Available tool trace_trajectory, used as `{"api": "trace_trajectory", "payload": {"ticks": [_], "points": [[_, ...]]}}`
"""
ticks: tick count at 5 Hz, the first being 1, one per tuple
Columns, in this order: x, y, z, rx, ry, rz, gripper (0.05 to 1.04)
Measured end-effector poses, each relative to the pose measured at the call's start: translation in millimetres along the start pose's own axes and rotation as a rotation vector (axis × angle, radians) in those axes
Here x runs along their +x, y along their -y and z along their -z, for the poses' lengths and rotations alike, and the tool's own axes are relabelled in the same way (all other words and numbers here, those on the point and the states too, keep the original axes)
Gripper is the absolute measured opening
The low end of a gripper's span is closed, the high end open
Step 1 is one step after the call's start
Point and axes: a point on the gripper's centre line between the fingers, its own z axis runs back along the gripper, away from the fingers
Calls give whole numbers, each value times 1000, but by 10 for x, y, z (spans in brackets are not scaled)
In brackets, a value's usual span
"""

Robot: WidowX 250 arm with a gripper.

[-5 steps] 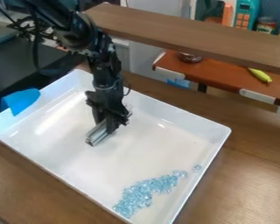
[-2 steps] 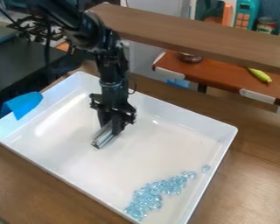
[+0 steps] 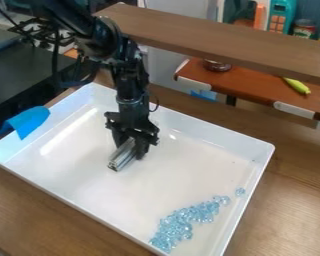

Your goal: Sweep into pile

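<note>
White tray [image 3: 243, 143]: nearest corner cut off by bottom edge. Metal bar [image 3: 119, 161]: far end hidden by gripper [image 3: 131, 150]. Clustered beads [image 3: 188, 215]: too small to count.

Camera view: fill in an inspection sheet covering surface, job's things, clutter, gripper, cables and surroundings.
Surface: wooden table under a white tray.
Job's things: pale blue beads in an uneven band inside the tray, toward the view's bottom right; one bead lies apart from the band's upper end.
Clutter: blue sheet over the tray's left rim.
Gripper: holds a metal bar over the tray, away from the beads; contact with the tray floor can't be told.
Cables: black cable loops beside the arm.
Surroundings: wooden beam; yellow object on a reddish-brown counter.
</note>
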Motion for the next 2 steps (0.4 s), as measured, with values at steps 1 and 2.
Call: {"api": "trace_trajectory", "payload": {"ticks": [1, 2], "points": [[-120, 15, -64, -51, -18, -12, 992], [-167, -70, -404, -148, 7, -32, 1003]]}}
